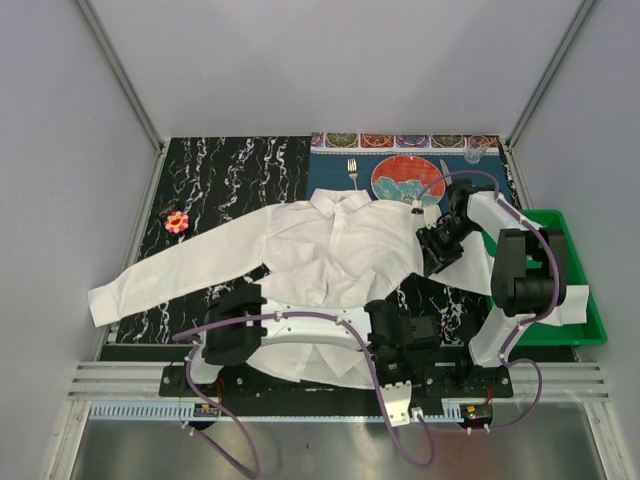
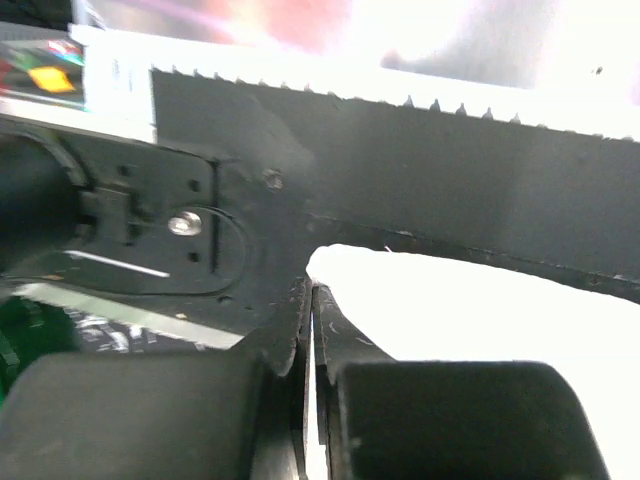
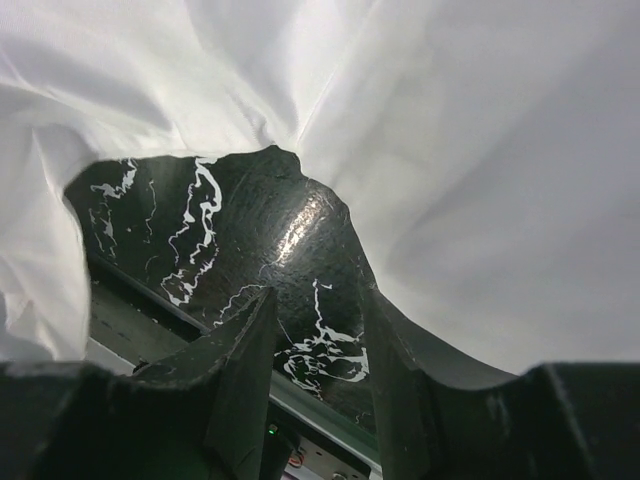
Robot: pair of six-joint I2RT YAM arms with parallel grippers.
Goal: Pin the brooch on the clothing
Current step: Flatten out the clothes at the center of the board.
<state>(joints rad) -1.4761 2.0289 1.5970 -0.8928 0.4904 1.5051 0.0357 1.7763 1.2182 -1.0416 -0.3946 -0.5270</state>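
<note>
Fingers (image 2: 285, 345) of the left gripper (image 2: 309, 300) are pressed tight together, the white shirt (image 1: 330, 250) lying right at their tips, though I cannot tell whether any cloth is caught between them. On the right gripper (image 3: 318, 295) the fingers stand partly apart, with only black marbled mat (image 3: 230, 230) showing between them and shirt fabric bunched just past their tips. Well off to the left of both pairs, the little pink flower brooch (image 1: 176, 221) sits on the mat, touched by no finger.

Left hand (image 2: 309, 300) closed, no gap at tips — white shirt (image 2: 480, 310) just beside them, black plate (image 2: 240, 200) behind.
</note>
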